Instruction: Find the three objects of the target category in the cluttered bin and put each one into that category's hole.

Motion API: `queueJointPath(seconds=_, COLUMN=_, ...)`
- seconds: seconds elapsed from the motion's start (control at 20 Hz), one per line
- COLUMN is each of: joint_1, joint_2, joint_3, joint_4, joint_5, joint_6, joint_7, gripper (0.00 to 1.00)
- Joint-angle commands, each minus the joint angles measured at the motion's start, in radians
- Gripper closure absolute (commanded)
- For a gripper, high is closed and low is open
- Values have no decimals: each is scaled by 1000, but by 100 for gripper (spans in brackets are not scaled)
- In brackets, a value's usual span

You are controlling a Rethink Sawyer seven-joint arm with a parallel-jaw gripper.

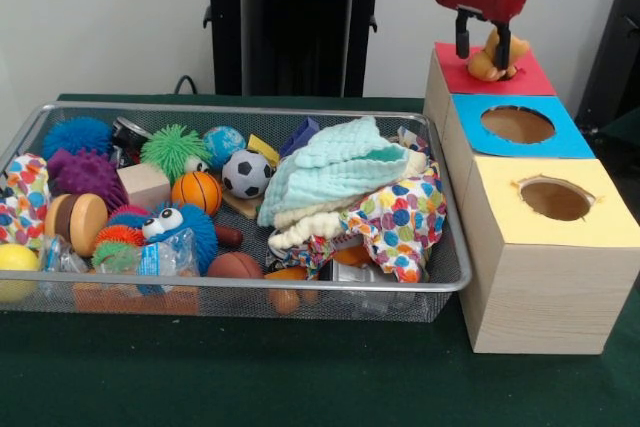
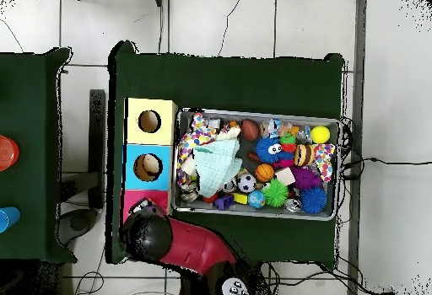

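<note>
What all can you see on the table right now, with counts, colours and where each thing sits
bin: one, silver wire mesh, on the green table, beside the boxes.
toys and cloths: many, mixed colours, heaped in the bin.
soccer ball: one, black and white, mid-bin.
boxes: three, pale wood, topped red, blue, yellow, in a row.
hole: red-topped box, mostly hidden by the toy.
orange toy: one, between the fingers over the red top.
gripper: one, red and black, above the red-topped box.

Three boxes (image 1: pixel 530 197) stand in a row beside the bin (image 1: pixel 240 287)
</note>
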Motion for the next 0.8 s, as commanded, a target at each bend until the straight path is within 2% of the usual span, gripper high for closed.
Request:
queueJointPath(seconds=0.05, joint_1=-18, joint_2=-62, joint_3=57, joint_4=-37, joint_5=25, joint_6=-21, joint_7=140, gripper=0)
queueJointPath(seconds=0.2, joint_1=-33, joint_2=-103, joint_3=78, joint_4=-17, joint_5=42, joint_6=4, joint_7=140, gripper=0)
queueJointPath(seconds=0.3, joint_1=-33, joint_2=-151, joint_3=74, joint_4=-3, joint_5=50, joint_6=40, joint_7=139, gripper=0)
queueJointPath(seconds=0.4, joint_1=-23, joint_2=-183, joint_3=47, joint_4=-22, joint_5=49, joint_6=108, joint_7=144, gripper=0)
queueJointPath(seconds=0.5, joint_1=-24, joint_2=-183, joint_3=35, joint_4=-44, joint_5=44, joint_6=139, joint_7=143, gripper=0)
queueJointPath(seconds=0.65, joint_1=-30, joint_2=-172, joint_3=45, joint_4=-43, joint_5=50, joint_6=124, joint_7=138, gripper=0)
queueJointPath(seconds=0.8, joint_1=-15, joint_2=-207, joint_3=20, joint_4=-60, joint_5=44, joint_6=176, joint_7=154, gripper=0)
